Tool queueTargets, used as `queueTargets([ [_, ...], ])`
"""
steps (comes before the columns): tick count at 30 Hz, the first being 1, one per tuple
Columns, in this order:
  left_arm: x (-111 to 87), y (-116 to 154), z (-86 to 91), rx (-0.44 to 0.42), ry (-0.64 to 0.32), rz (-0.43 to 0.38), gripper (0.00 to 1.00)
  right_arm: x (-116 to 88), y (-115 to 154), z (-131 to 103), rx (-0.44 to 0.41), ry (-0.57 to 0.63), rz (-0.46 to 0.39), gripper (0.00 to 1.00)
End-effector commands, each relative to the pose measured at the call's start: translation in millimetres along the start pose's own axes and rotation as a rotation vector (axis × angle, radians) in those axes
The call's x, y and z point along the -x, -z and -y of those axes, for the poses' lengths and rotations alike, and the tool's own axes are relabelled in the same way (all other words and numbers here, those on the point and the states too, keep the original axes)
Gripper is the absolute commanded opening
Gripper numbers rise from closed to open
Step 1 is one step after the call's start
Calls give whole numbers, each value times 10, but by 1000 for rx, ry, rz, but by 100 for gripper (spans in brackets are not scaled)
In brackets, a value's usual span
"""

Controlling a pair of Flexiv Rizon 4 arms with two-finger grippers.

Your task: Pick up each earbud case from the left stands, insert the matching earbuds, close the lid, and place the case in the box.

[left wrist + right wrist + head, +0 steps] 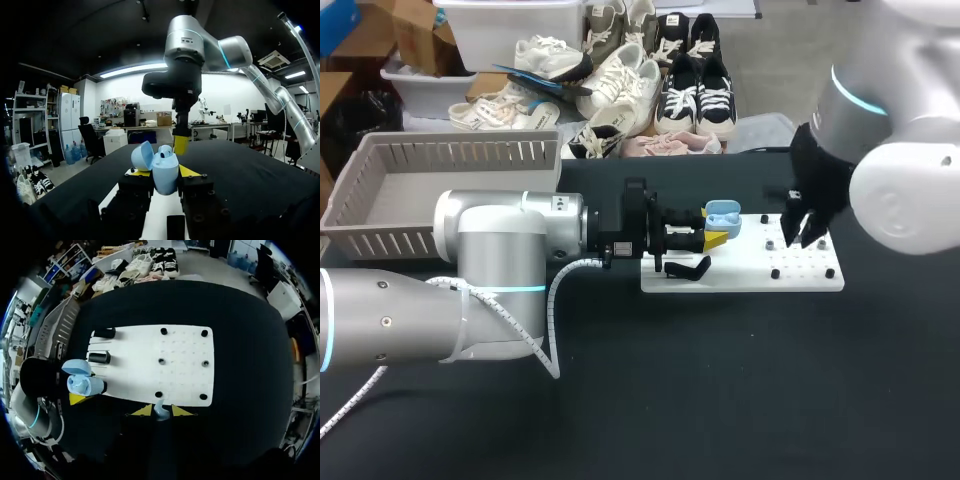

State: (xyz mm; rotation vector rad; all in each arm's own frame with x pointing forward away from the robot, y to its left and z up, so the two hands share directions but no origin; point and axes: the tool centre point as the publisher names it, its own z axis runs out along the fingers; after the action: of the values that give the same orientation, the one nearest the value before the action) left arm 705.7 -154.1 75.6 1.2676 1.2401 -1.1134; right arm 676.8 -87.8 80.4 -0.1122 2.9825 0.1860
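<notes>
My left gripper (160, 171) is clamped on the body of the pale-blue plastic earbud case (84, 385), one yellow-tipped finger on each side. I hold it upright with its rounded lid (142, 155) hinged back. I judge the reason for that pose is plain: the open wells face up toward my other arm, and the lid is out of the way of anything coming down. The case is off its stand and hangs over the end of the white perforated board (185, 365), just beside the two black cylindrical stands (99, 357).

My right gripper (161, 411) is pinched on a small pale-blue earbud (159, 405), gripped between the two tips and pointing down. It hangs over the board's other part, among the black pegs (162, 361), near the case but apart from it.

The step in hand looks like carrying this earbud across to the open case. Seating it will call for a careful line-up over the matching well. The grey slatted plastic box (450, 150) waits at the table's far left corner, beyond my left arm.
</notes>
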Motion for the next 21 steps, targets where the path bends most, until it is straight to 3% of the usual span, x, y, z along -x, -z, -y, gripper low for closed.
queueTargets([
  [1, -7, -2, 1, 2, -1, 2, 0, -114, 100, 5, 0, 55, -14, 0],
  [11, -7, -2, 1, 2, -1, 2, 0, -221, 311, -171, 18, 255, -63, 0],
  [21, -7, -2, 1, 2, -1, 2, 0, -48, 562, -484, -5, 356, -61, 0],
])
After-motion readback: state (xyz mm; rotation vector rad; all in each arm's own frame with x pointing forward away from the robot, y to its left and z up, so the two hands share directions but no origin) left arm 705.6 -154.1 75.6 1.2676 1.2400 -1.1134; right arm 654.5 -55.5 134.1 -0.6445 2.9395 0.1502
